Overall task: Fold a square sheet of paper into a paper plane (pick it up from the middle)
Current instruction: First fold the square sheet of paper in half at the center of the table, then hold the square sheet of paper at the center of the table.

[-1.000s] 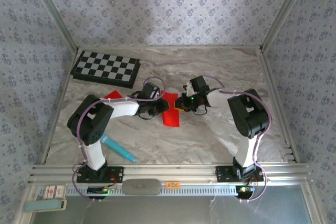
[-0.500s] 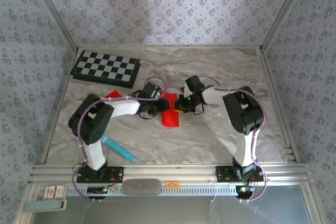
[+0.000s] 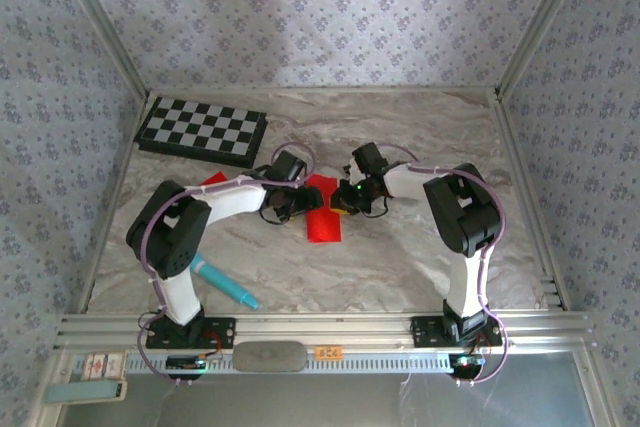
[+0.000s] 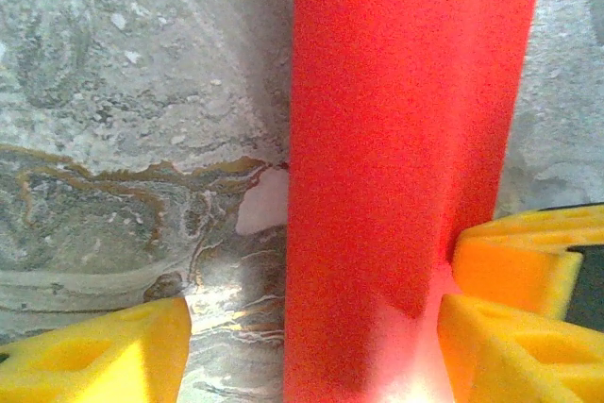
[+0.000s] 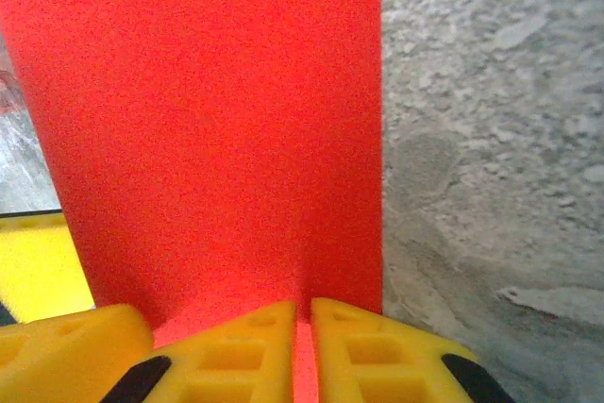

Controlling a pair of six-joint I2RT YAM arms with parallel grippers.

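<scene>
My right gripper [image 5: 304, 332] is almost closed. Its two yellow fingers [image 5: 377, 351], of plastic with small square hollows, stand nearly together, and a thin line of the red paper [image 5: 208, 120] shows between them. My left gripper [image 4: 311, 337] is wide, with one yellow finger at each side. The paper passes between them, and its right edge touches the right finger. The paper is matte and bright red, folded to a long band with straight edges. It lies on the grey marble-pattern table [image 3: 400, 267], near the middle, between both grippers. I count one folded paper and one small red scrap [image 3: 213, 180] beside the left forearm. One teal pen [image 3: 226, 285] lies near the front, and one black-and-white chequered board [image 3: 203, 131] at the back left.
</scene>
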